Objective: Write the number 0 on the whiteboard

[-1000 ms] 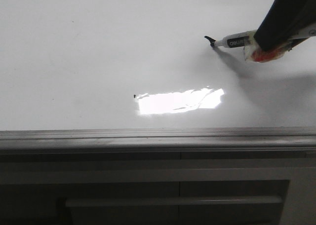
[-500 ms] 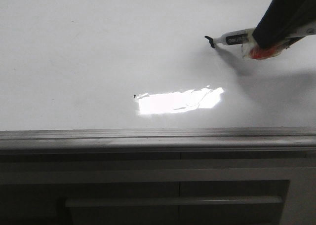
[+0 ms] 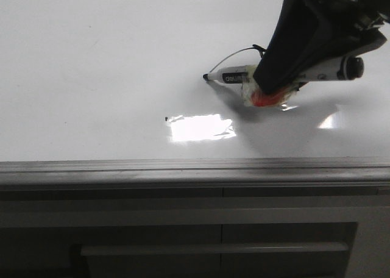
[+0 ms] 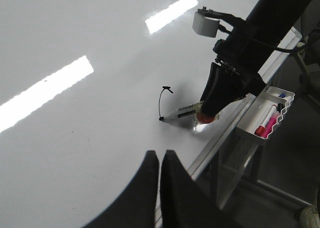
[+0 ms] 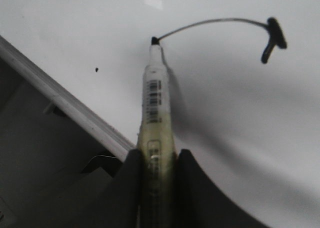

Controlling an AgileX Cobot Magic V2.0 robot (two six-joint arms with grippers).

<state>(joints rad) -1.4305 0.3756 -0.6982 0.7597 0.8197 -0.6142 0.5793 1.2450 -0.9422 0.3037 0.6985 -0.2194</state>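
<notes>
Whiteboard point(image 3: 91, 58): right pincer point(image 5: 156, 160) clamps marker point(image 5: 155, 98).

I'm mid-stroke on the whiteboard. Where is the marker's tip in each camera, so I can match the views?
Front view: the marker tip sits right of centre, upper half, at the left end of the black stroke.
Left wrist view: the tip is near centre, at the stroke's lower end.
Right wrist view: the tip is upper centre, held by the right hand.
Shared landmark: the stroke's hooked starting end.
</notes>
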